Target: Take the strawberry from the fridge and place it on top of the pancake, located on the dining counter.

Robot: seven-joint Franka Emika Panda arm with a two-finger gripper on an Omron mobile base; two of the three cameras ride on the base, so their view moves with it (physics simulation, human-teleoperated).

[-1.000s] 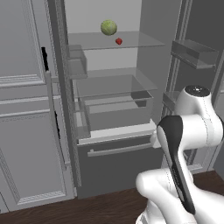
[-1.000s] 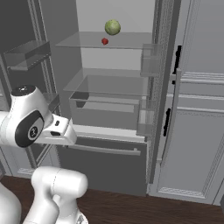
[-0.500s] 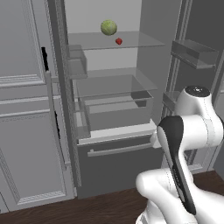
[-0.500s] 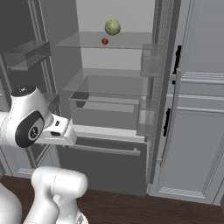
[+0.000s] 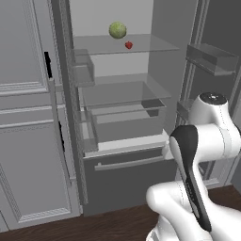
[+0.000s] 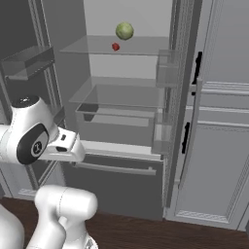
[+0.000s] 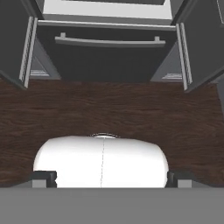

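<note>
Jaws spread wide at 6 o'clock of the hand view, gripping nothing, aimed down at dark wood floor [image 7: 109, 109] before the fridge [image 5: 122, 179] bottom drawer. Both doors swung open (free room between). Strawberry [image 5: 128, 45] up on the top glass shelf [image 5: 155, 47], cabbage [image 5: 117, 30] just beside at 11 o'clock, well apart from the gripper [image 7: 109, 181].
</note>
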